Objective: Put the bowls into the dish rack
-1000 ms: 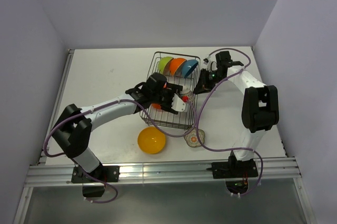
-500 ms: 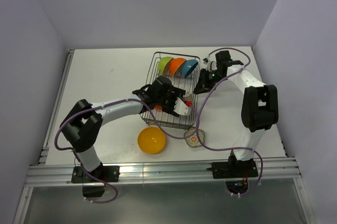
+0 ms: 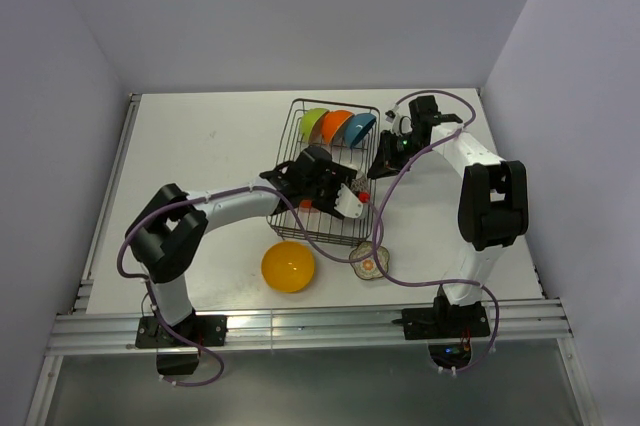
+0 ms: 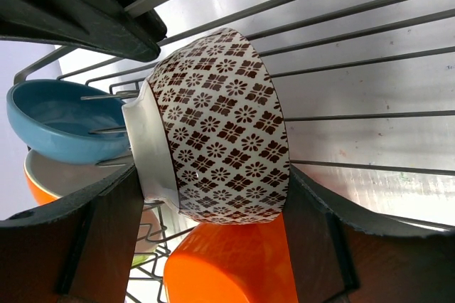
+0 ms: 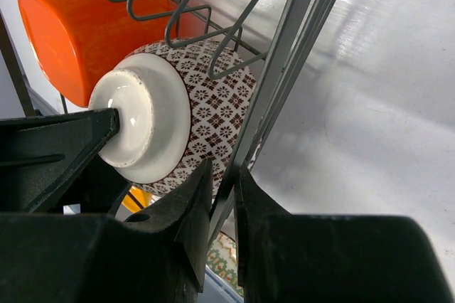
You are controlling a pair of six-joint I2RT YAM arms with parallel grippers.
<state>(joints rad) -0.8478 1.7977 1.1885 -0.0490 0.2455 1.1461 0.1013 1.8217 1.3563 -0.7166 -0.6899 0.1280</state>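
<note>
The wire dish rack holds a green bowl, an orange bowl and a blue bowl upright at its far end. My left gripper reaches into the rack's near end, shut on the brown patterned bowl, which lies on its side with one finger on its white base and the other at its rim. Below it lies an orange bowl. My right gripper is shut on a wire of the rack's right side. A yellow bowl and a floral bowl sit on the table in front of the rack.
A purple cable loops across the table right of the rack, past the floral bowl. The table's right and near edges lie close to the right arm. Grey walls enclose the table on three sides.
The left arm has pushed its gripper and the patterned bowl a little further right inside the rack, with its elbow swinging right. The right arm has not moved.
</note>
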